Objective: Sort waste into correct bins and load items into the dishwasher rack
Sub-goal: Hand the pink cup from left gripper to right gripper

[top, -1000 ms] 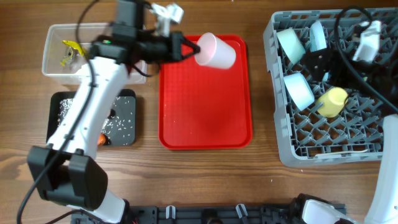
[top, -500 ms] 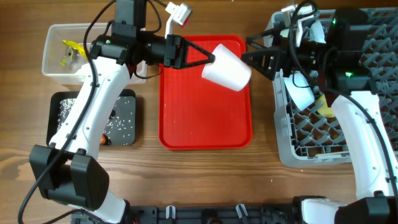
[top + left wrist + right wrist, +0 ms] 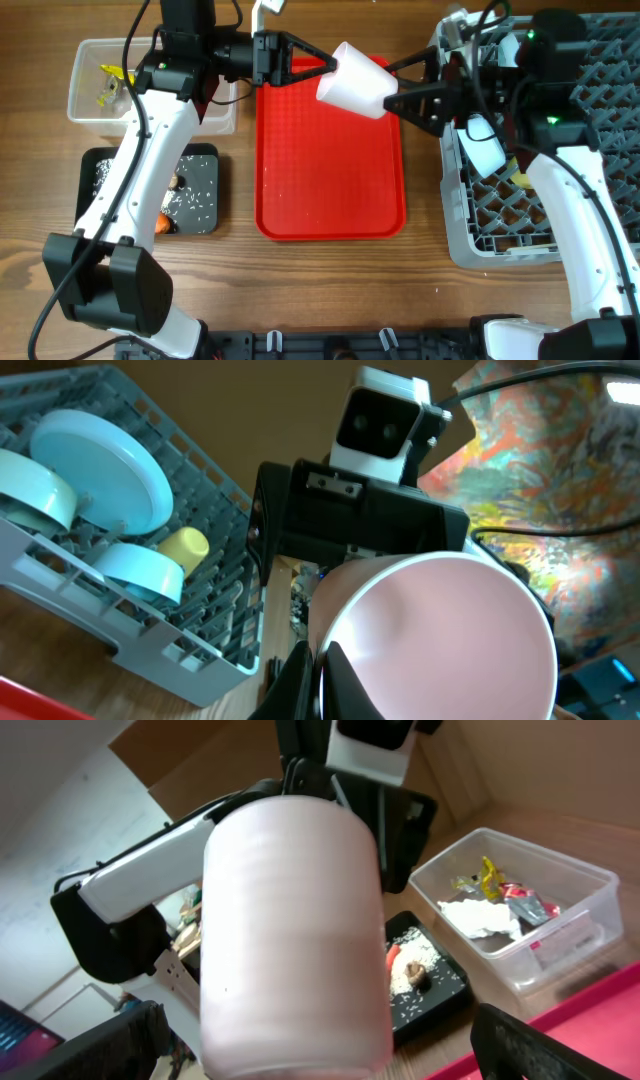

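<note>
The left arm hid part of the clear tub [image 3: 85, 62] and the black tray [image 3: 200, 226], where only a tip of the orange carrot [image 3: 163, 225] showed. Above the red tray [image 3: 330, 190], the left gripper [image 3: 325, 70] clamped the rim of the pink cup [image 3: 358, 82], tipped sideways in the air. The right gripper [image 3: 390, 88] stood spread wide, its 2 fingers flanking the cup's base; contact could not be made out. The dishwasher rack [image 3: 450, 235] ran off frame at right.
</note>
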Controlling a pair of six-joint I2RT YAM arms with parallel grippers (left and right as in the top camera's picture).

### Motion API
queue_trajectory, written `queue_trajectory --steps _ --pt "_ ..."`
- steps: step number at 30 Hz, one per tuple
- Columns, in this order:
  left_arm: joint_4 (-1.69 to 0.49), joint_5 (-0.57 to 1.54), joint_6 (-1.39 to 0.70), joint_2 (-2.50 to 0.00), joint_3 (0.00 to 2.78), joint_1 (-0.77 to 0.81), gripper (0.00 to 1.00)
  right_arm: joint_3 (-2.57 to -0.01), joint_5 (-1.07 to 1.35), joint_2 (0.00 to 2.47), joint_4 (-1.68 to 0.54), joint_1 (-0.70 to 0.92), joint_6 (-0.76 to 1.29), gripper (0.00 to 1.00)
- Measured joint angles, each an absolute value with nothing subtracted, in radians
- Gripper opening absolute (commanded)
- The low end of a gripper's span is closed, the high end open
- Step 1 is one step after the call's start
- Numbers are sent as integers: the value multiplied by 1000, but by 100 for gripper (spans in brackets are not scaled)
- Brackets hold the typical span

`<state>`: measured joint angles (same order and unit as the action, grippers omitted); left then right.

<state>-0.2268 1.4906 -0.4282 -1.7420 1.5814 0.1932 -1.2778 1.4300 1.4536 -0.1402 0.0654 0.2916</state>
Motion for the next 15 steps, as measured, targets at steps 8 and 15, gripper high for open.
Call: queue_trajectory --steps 8,15 --pt "-220 1482 -493 -1743 1581 191 4 -1278 1398 1481 -109 118 317 76" --pt "-220 1464 -497 -1744 1581 187 4 -1278 1402 1481 -66 118 340 58"
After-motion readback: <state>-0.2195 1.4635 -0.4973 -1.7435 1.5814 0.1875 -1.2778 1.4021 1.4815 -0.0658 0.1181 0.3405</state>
